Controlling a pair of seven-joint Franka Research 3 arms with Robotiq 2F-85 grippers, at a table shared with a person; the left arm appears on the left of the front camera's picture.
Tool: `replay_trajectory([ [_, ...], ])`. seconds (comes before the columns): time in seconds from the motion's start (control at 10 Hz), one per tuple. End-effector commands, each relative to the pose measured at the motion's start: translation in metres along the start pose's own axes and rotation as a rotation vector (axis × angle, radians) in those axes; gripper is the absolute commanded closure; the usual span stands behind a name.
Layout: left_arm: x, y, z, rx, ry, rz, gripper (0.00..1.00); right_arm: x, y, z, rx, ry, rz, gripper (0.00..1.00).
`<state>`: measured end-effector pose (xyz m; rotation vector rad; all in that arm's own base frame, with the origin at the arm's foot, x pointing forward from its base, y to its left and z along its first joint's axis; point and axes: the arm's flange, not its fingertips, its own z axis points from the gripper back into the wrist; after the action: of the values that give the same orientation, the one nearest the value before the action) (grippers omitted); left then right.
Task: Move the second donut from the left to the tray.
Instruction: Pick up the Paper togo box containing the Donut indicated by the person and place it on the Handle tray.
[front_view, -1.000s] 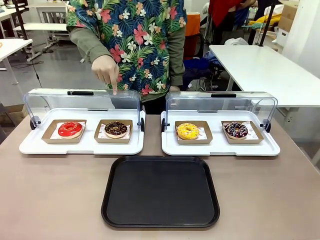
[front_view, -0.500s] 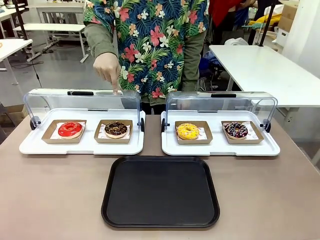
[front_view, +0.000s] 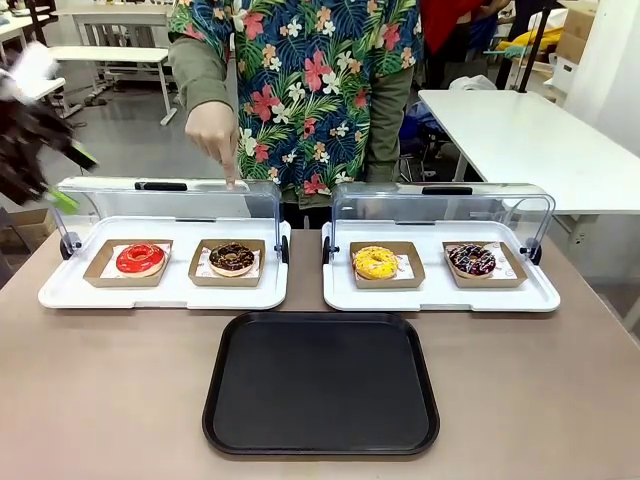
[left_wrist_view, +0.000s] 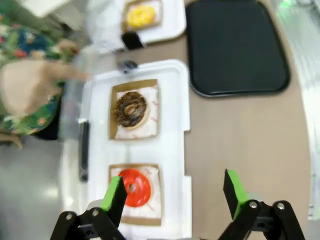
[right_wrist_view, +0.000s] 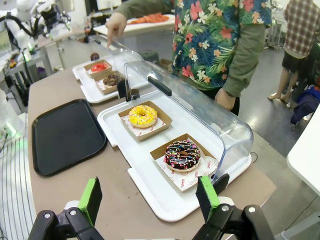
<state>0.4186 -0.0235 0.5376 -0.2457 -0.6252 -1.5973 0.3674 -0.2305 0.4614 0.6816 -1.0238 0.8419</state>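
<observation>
Bright, even overhead light is seen w/ soft shadows. Left wrist view is smeared by motion blur; left gripper (front_view: 72, 178) is blurred in front view too.

The chocolate donut (front_view: 232, 257) was open to approach from above and from the near side. The clear lid (front_view: 165, 200) stood raised behind it and closed off the far side. A person's hand (front_view: 210, 130) pointed down just over that lid's top edge, above the donut. The red-glazed donut's holder (front_view: 98, 270) lay just beside on the left, a narrow gap between. The black tray (front_view: 321, 383) lay bare, with next to no open table (front_view: 120, 380) separating it from the white tray (front_view: 160, 297).
</observation>
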Motion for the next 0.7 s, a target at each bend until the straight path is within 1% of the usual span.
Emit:
replay_trajectory([
  [0.0, 0.019, -0.005, -0.042, -0.051, 0.11, -0.045, 0.0, 0.002, -0.003, 0.001, -0.005, -0.031, 0.028, 0.0],
  [0.1, 0.038, -0.006, -0.074, -0.058, 0.155, -0.067, 0.0, 0.002, -0.003, 0.001, -0.005, -0.031, 0.028, 0.0],
  [0.3, 0.061, -0.015, -0.122, -0.07, 0.24, -0.099, 0.0, 0.002, -0.003, 0.001, -0.005, -0.031, 0.028, 0.0],
  [0.5, 0.071, -0.014, -0.158, -0.057, 0.324, -0.108, 0.0, 0.002, -0.003, 0.001, -0.005, -0.031, 0.028, 0.0],
  [0.6, 0.072, -0.005, -0.164, -0.043, 0.357, -0.101, 0.0, 0.002, -0.003, 0.001, -0.005, -0.031, 0.028, 0.0],
])
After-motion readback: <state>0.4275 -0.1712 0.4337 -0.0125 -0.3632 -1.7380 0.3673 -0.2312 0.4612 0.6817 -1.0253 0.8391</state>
